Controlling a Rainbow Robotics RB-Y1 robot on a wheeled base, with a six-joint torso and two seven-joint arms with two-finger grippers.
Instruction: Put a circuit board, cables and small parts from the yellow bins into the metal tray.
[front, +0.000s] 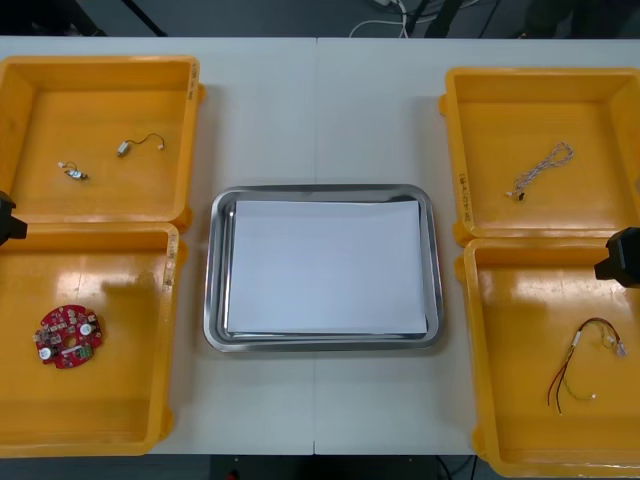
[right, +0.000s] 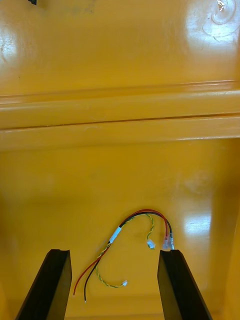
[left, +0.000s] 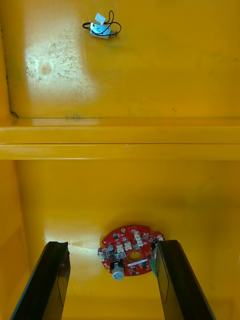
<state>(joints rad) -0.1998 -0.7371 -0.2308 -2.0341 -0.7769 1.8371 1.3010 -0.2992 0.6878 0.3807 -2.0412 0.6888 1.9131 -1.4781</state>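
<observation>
Left pincer (left: 112, 245), right pincer (right: 114, 252) agape, apparently empty

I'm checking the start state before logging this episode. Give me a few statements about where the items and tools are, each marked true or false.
1. The circuit board lies in the metal tray. False: it lies in the near left yellow bin.
2. The right tool is open above the red and yellow cable. True.
3. The twisted blue and white cable lies in the far right bin. True.
4. The left tool is shut on the circuit board. False: it is open, and the board lies on the bin floor.
</observation>
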